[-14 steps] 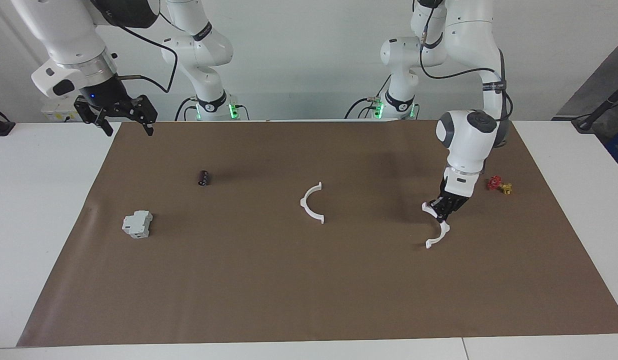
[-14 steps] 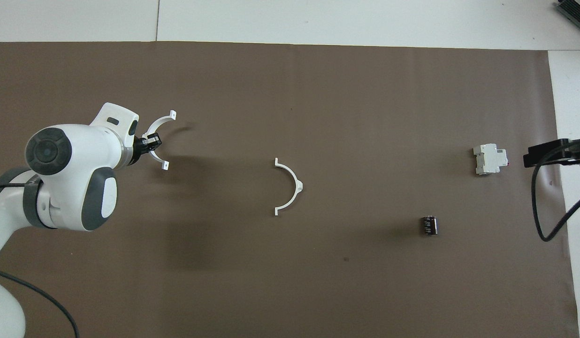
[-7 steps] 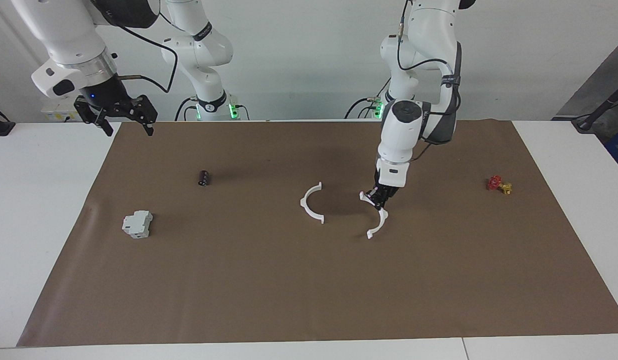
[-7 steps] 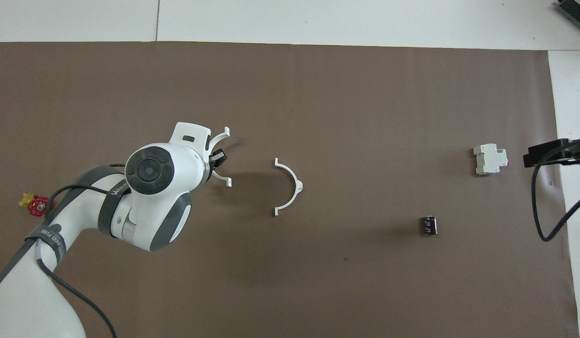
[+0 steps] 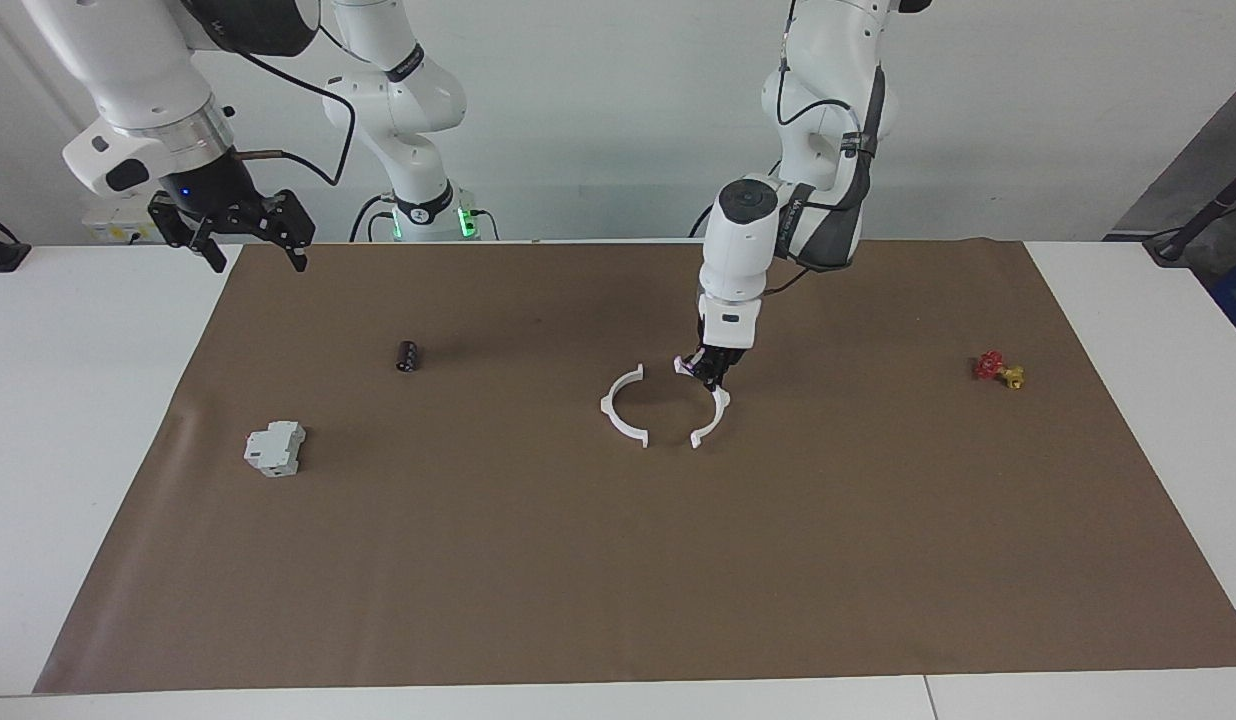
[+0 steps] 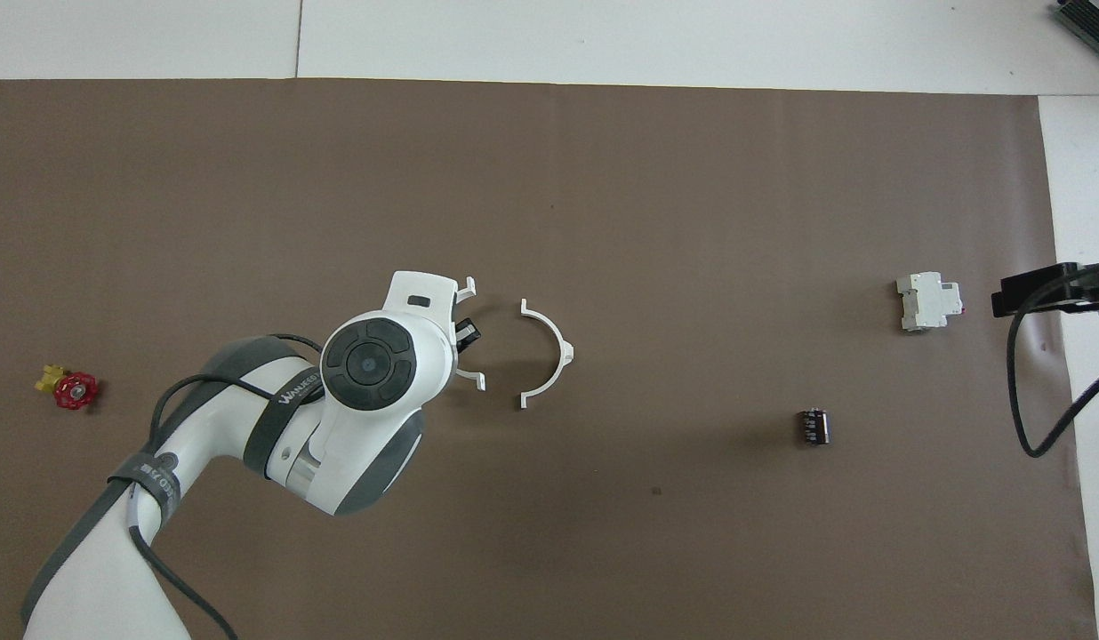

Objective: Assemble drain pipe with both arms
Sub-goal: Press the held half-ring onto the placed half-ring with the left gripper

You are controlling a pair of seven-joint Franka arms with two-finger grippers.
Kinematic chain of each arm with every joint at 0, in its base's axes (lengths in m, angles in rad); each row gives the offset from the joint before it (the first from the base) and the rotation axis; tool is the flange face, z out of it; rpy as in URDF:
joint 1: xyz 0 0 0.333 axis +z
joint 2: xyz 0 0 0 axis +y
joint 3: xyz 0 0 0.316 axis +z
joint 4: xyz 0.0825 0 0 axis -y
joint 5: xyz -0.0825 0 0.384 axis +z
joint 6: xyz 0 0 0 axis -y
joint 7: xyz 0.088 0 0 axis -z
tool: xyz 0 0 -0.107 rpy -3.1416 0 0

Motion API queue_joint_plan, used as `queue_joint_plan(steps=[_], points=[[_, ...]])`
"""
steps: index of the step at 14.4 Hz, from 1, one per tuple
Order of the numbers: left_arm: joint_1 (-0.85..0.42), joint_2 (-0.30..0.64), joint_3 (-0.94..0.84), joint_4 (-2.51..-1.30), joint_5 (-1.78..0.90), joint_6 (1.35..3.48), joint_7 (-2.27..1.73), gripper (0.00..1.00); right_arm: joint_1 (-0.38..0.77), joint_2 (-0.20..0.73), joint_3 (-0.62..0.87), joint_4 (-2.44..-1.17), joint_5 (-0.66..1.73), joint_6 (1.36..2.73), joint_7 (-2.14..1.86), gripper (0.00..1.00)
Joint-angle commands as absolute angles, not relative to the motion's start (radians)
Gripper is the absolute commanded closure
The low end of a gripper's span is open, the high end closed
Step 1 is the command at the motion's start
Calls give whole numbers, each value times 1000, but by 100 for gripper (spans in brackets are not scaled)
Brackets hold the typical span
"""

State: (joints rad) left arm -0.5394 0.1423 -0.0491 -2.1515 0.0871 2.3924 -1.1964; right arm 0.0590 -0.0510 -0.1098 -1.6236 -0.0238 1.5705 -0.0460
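One white half-ring arc [image 5: 619,411] lies on the brown mat [image 5: 618,580] near the middle; it also shows in the overhead view [image 6: 555,346]. My left gripper [image 5: 711,374] is shut on the second white arc [image 5: 716,412], holding it just beside the lying arc, on the side toward the left arm's end. Their open sides face each other with a small gap between the end tabs. In the overhead view the left arm's wrist covers most of the held arc [image 6: 472,380]. My right gripper [image 5: 257,258] waits open and empty, raised over the mat's edge at the right arm's end.
A grey-white boxy block [image 5: 274,448] and a small dark cylinder [image 5: 407,355] sit toward the right arm's end. A small red-and-yellow valve [image 5: 998,369] sits toward the left arm's end. The mat farther from the robots is bare.
My left gripper has carried its arc from the left arm's end of the mat to right beside the lying arc. The right arm has not moved.
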Motion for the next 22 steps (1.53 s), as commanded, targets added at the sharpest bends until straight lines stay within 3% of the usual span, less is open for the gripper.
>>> queue_joint_plan(steps=[1, 8, 22], points=[[-587, 120, -32, -2186, 107, 2417, -1262, 100, 51, -44, -106, -1612, -8, 1552, -31, 0], [-586, 204, -29, -2178, 158, 2514, -1281, 100, 51, -44, -106, -1612, -8, 1551, -31, 0], [-623, 218, -31, -2166, 288, 2503, -1457, 100, 51, -44, -106, -1612, -8, 1551, -31, 0]])
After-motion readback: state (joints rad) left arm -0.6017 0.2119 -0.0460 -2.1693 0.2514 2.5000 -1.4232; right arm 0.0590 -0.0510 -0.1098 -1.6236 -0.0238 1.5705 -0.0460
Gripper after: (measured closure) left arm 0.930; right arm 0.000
